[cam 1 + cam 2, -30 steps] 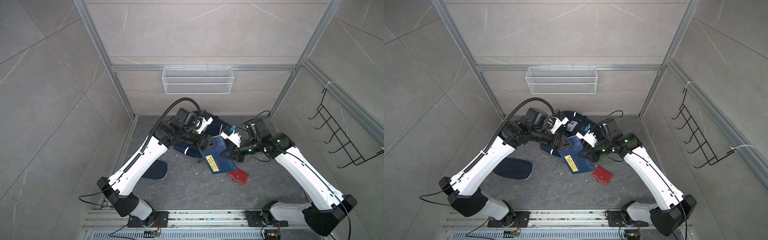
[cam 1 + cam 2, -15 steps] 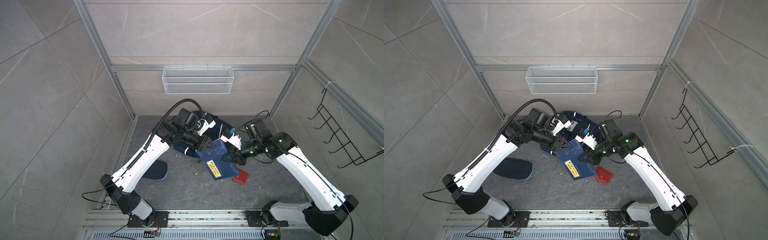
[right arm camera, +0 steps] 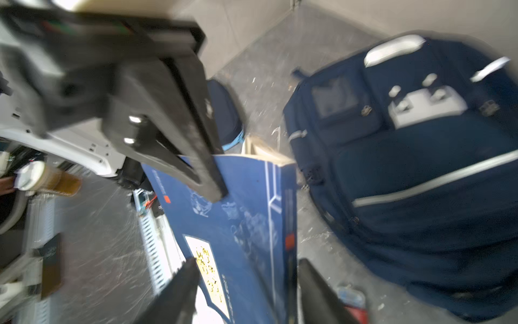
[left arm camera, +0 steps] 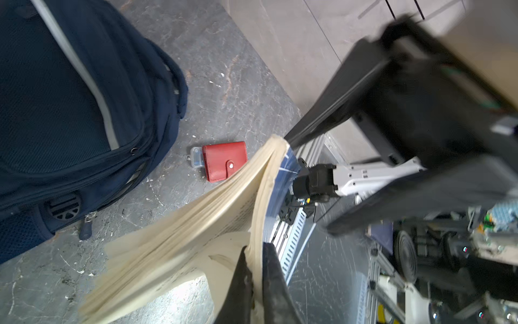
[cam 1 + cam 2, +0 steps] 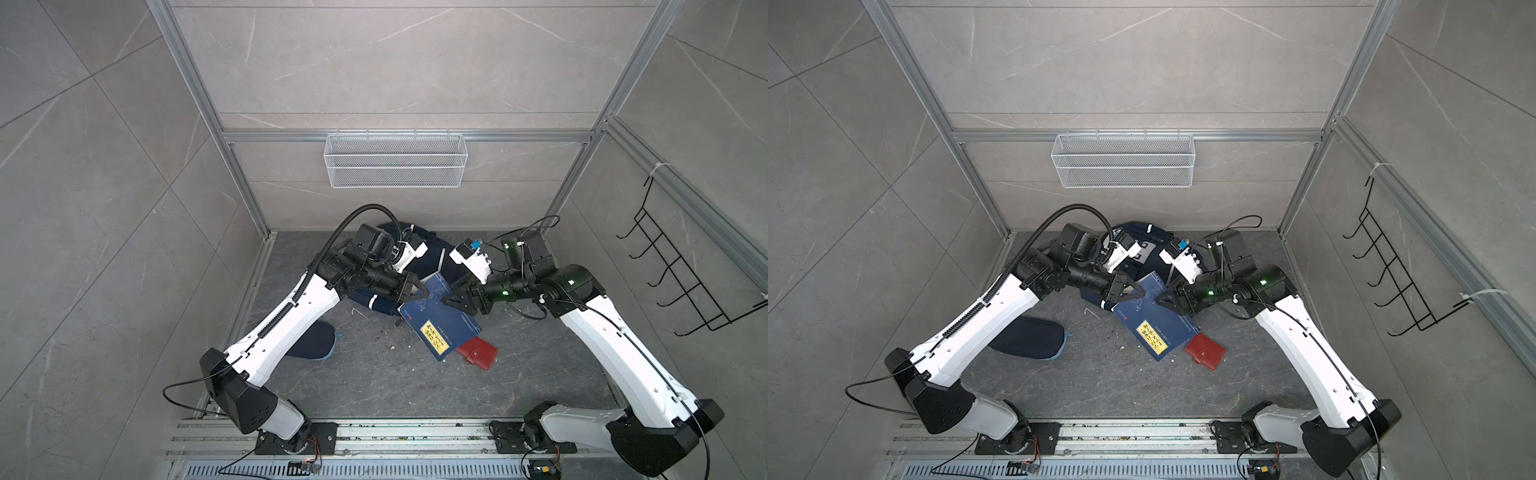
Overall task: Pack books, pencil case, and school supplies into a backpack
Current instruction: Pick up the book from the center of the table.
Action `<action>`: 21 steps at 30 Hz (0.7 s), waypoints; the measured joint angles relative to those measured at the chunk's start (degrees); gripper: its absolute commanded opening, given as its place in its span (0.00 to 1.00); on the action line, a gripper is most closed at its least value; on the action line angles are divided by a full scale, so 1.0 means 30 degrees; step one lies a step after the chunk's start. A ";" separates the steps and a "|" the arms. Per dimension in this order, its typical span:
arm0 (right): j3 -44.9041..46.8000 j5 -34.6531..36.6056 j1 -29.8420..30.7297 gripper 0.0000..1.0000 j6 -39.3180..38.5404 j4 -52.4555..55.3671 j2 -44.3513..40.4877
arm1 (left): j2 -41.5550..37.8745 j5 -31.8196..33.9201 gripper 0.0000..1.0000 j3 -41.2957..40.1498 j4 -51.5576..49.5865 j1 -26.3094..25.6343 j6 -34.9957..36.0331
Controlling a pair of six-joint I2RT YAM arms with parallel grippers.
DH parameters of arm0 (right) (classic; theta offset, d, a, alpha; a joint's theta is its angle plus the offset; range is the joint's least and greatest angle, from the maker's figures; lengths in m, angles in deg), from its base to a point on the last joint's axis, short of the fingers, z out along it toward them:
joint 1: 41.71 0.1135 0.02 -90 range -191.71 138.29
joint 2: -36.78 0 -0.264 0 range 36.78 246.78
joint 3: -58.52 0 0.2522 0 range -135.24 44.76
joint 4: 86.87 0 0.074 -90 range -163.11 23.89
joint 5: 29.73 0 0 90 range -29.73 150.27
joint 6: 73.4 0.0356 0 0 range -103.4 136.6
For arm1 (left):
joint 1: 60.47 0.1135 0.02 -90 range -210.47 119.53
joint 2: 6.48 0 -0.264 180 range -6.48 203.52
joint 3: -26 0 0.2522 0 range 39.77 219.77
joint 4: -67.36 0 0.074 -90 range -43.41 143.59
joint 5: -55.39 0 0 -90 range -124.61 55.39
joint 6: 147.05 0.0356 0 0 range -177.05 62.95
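The navy book with a yellow label hangs tilted over the floor, its lower corner near the red case. My left gripper is shut on its upper edge; in the left wrist view the gripper pinches the cover and a few pages while the other pages fan loose. My right gripper is open, its jaws standing either side of the book's spine edge. The backpack lies behind both grippers. The pencil case lies under my left arm. A clear plastic piece touches the red case.
A white wire basket hangs on the back wall and a black hook rack on the right wall. Aluminium frame posts stand at the back corners. Both arm bases sit on rails along the front edge.
My left gripper has shut on the book's upper edge and my right gripper has opened off it. The book has shifted slightly toward the front.
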 measured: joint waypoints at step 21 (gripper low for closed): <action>0.7490 -0.3359 -0.5450 0.88 1.0615 -0.9566 -0.3381 | -0.2747 -0.2127 0.00 -0.4401 0.9340 0.4371 -0.6812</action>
